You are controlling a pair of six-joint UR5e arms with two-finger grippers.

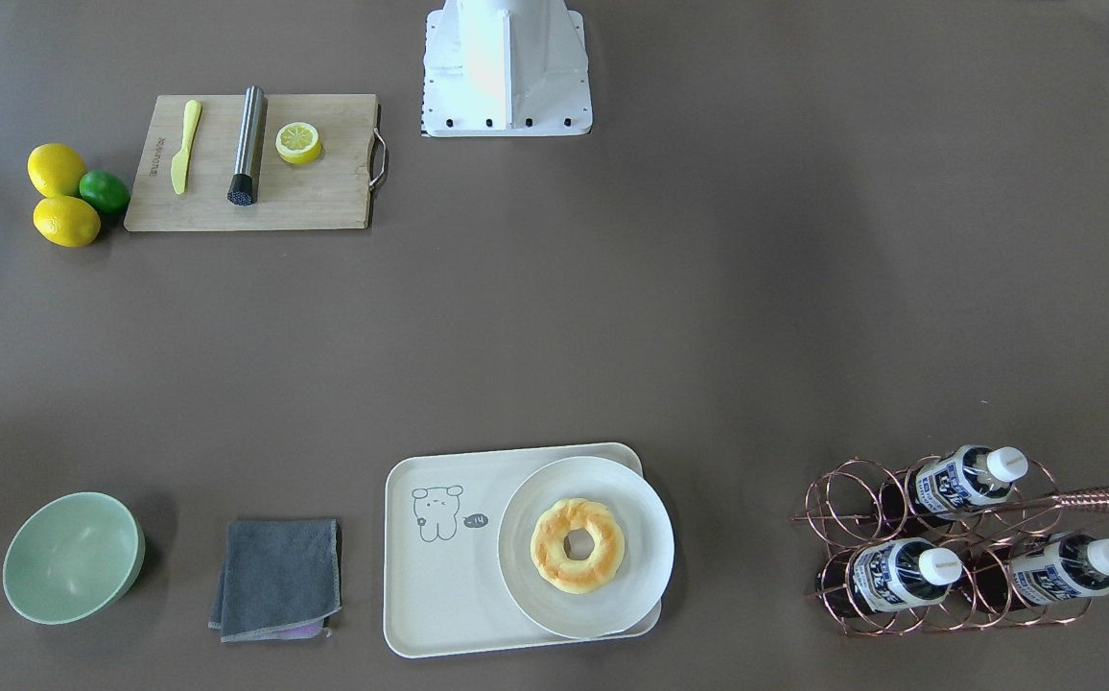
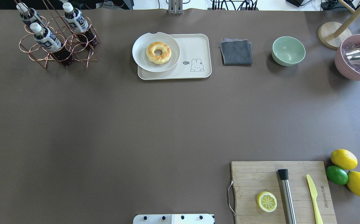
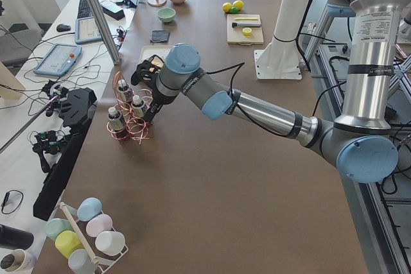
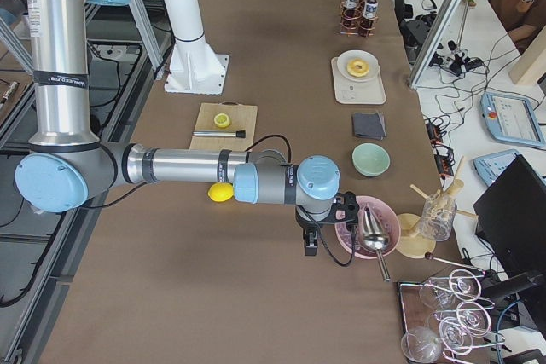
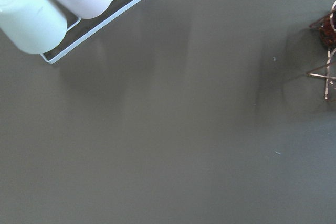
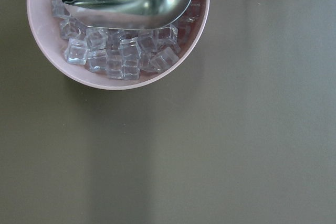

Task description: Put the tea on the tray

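Observation:
Three tea bottles (image 1: 962, 477) (image 2: 44, 37) lie in a copper wire rack (image 1: 861, 499) at the table's far left corner. The cream tray (image 1: 439, 585) (image 2: 198, 46) lies at the middle of the far edge. It carries a round white plate (image 1: 641, 499) with a doughnut (image 1: 578, 545); its bear half is bare. My left gripper (image 3: 153, 113) hangs close beside the rack, seen only in the exterior left view, so I cannot tell whether it is open or shut. My right gripper (image 4: 309, 243) hangs next to a pink ice bowl (image 4: 367, 232); I cannot tell its state either.
A grey cloth (image 2: 236, 52) and a green bowl (image 2: 288, 50) lie right of the tray. A wooden cutting board (image 2: 261, 180) holds a lemon half, a steel tool and a yellow knife; two lemons and a lime (image 2: 337, 175) sit beside it. A cup rack (image 5: 63, 9) stands near the left arm.

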